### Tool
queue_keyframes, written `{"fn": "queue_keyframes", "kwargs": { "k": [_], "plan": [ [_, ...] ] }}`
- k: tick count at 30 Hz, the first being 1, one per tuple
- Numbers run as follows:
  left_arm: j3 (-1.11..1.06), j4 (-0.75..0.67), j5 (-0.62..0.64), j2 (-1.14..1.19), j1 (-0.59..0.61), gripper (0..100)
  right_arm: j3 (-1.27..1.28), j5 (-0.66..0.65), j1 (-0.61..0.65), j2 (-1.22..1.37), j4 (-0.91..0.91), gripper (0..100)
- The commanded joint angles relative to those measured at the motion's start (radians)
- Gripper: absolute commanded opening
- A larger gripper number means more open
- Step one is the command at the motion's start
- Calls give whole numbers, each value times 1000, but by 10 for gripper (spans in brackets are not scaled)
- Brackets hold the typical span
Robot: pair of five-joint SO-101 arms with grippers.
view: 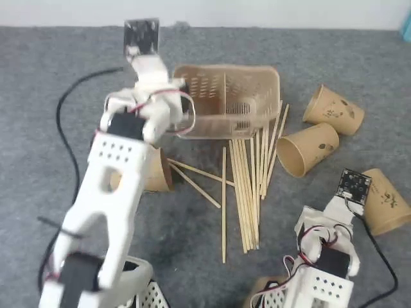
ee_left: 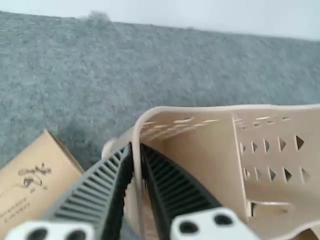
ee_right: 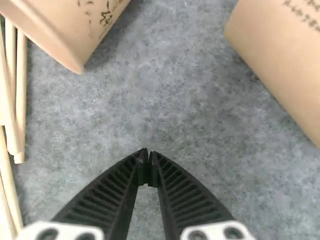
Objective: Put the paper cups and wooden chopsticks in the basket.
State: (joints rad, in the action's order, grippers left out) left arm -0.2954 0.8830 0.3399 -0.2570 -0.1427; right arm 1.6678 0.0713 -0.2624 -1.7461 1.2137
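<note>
- Your left gripper (ee_left: 136, 150) is clamped on the basket (view: 225, 125), pinching its thin wall by a corner. The basket sits near the far edge of the mat (view: 38, 77), about midway along it.
- The basket looks like light, bendy plastic, so I judge it will flex and slide if you pull.
- Your right gripper (ee_right: 148, 160) is closed on nothing, over bare mat towards the near right corner.
- The cups (view: 308, 149) lie on their sides towards the right edge, and a lone cup (view: 157, 173) lies beside the left arm. They are likely light and easily crushed, so pinch the rim gently.
- The chopsticks (view: 247, 186) lie fanned in front of the basket. They are stiff, thin and prone to roll, so take them mid-length.
- There is open mat towards the left edge, while cups crowd your right gripper on both sides.
</note>
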Motion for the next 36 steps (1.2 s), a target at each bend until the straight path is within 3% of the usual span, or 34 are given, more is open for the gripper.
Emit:
{"fn": "queue_keyframes", "kwargs": {
  "k": [1,9,25,31,36],
  "plan": [
    [199,-3,40,121,38,11,17,-8,-19,-4,12,9],
    [360,3,114,158,81,12,17,-8,-16,-4,12,9],
    [369,66,106,334,77,12,17,-8,-18,-4,12,9],
    [369,129,-68,376,74,12,17,-8,-18,-4,12,9],
    [383,195,-127,374,75,13,18,-8,-19,-4,2,9]
  ]
}}
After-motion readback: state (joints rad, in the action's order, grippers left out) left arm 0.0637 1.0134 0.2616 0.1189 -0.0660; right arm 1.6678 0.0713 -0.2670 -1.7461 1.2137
